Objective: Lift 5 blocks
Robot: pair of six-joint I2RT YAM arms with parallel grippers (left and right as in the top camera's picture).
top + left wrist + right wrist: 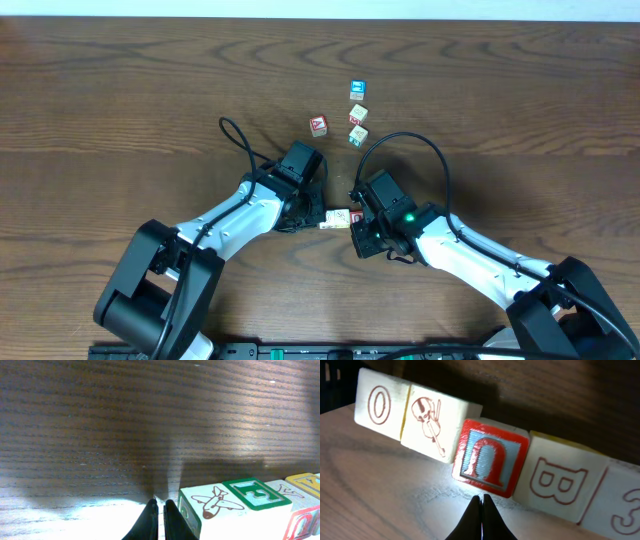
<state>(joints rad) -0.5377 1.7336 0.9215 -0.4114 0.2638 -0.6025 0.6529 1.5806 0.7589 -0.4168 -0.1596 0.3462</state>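
The five blocks stand side by side in one tight row, low at the bench between both arms, probably so that pressure from the ends can lift them together. The left fingers are fully closed on nothing, just beside the row's end. The right fingers, also closed and empty, point at the red block. Four loose cubes sit well apart. No container is visible.

A dark wood-grain table fills the frame. Four loose cubes lie on it just above centre. A blue-faced cube is topmost, with a pale cube and a green-edged cube below it. A red-lettered cube lies left of them. Below centre is a row of blocks; whether it touches the wood is unclear.
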